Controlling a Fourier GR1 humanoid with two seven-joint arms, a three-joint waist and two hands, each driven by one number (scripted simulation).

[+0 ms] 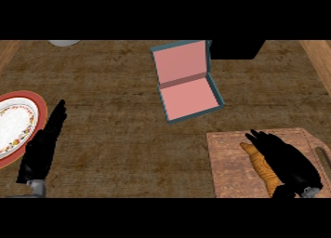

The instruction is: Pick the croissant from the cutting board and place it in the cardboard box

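An orange-brown croissant point(259, 168) lies on the wooden cutting board point(230, 162) at the lower right. My right hand point(288, 163) lies over the croissant's right side, its fingers stretched out toward the board's far edge; part of the croissant is hidden under it. The cardboard box point(186, 95) stands open in the middle, pink inside with a teal rim, its lid tipped back. My left hand point(41, 149) rests at the lower left with straight fingers, holding nothing.
A red-rimmed patterned plate point(9, 124) sits at the left edge, close to my left hand. A black object point(237, 49) stands behind the box at the back, and a grey round thing point(64, 42) shows at the top left.
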